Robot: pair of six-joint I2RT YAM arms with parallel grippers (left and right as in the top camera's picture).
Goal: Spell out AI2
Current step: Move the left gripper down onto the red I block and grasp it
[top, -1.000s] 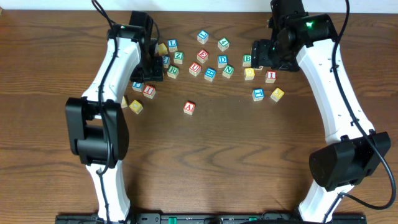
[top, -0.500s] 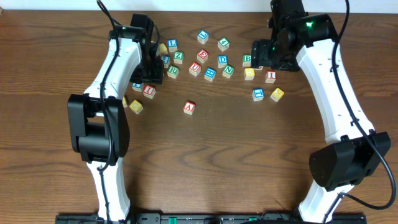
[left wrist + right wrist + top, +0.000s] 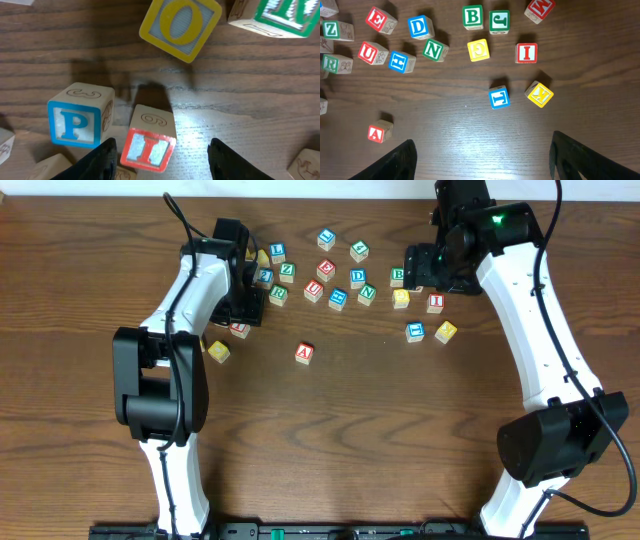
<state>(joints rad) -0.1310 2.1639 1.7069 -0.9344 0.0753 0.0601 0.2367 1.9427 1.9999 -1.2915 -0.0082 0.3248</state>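
The red A cube stands alone in front of the cube cluster and also shows in the right wrist view. A red I cube sits on the table between my open left gripper's fingers, closer to the left finger. In the overhead view it peeks out just below the left gripper. A second red I cube lies at the right. My right gripper is open and empty, high over bare wood. I cannot pick out the blue 2 cube.
A blue P cube stands just left of the I cube, and a yellow O cube lies beyond it. Several lettered cubes are scattered across the far middle. A yellow cube sits left of the A.
My left gripper has come down toward the table, now covering the blue cube and most of the red I cube. The right arm has not moved.
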